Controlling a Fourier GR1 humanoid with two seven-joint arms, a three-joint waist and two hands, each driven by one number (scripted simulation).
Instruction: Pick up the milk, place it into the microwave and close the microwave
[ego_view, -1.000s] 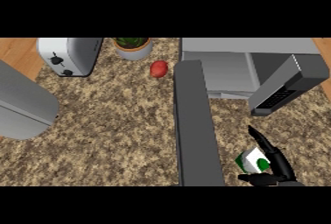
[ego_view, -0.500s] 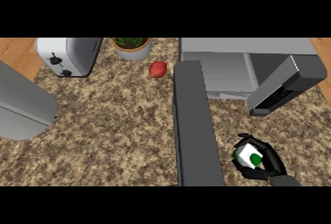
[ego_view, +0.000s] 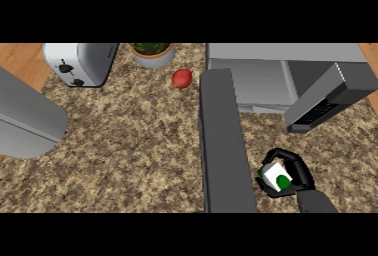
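The milk (ego_view: 275, 175) is a small white carton with a green dot, held above the counter at the lower right. My right hand (ego_view: 301, 172) is shut on it, black fingers curled over its top and right side. The microwave (ego_view: 251, 85) stands at the back right with its pale inside showing. Its dark door (ego_view: 225, 145) is swung open toward me, a long bar just left of the milk. The dark control panel (ego_view: 328, 100) lies beyond the hand. My left hand does not show.
A silver toaster (ego_view: 80, 62) stands at the back left, with a potted plant (ego_view: 153, 52) and a red fruit (ego_view: 181, 78) beside it. A large light grey shape (ego_view: 26, 120) fills the left edge. Speckled counter (ego_view: 133, 150) spreads left of the door.
My right hand has carried the milk away from the lower edge toward the microwave, closing round the carton on the way. Nothing else moved.
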